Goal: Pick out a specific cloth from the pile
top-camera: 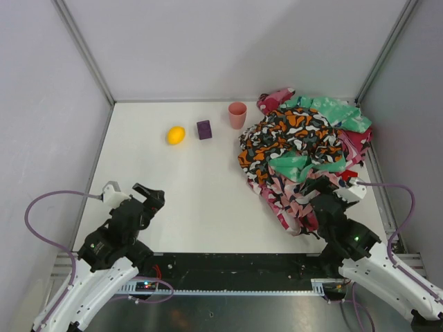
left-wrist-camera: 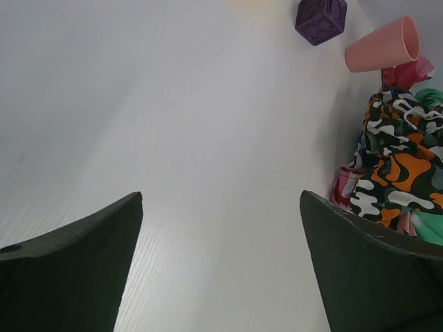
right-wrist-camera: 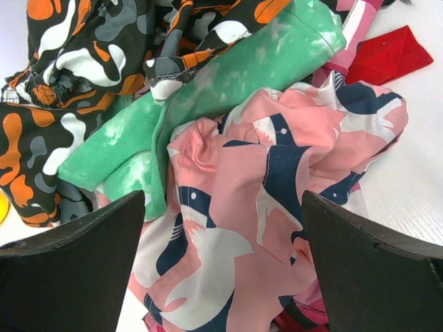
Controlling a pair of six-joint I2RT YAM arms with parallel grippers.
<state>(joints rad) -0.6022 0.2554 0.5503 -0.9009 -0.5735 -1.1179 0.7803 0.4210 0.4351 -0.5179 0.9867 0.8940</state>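
Observation:
The pile (top-camera: 301, 149) of patterned fabrics fills the right side of the table; the left wrist view catches its orange-black-white edge (left-wrist-camera: 394, 173). Only a corner of the plain red cloth (right-wrist-camera: 389, 55) shows, poking out at the pile's near right edge (top-camera: 351, 175) beyond a pink printed fabric (right-wrist-camera: 277, 207). My right gripper (right-wrist-camera: 223, 200) hovers open just above that pink fabric, at the pile's near side (top-camera: 320, 188), nothing between its fingers. My left gripper (left-wrist-camera: 221, 200) is open over bare table at the near left (top-camera: 147, 197), far from the pile.
A pink cup (top-camera: 237, 115) stands by the pile's far left corner, lying at the top right of the left wrist view (left-wrist-camera: 383, 45). A purple cube (top-camera: 203, 129) and a yellow lemon (top-camera: 176, 135) sit left of it. Walls close the table on three sides.

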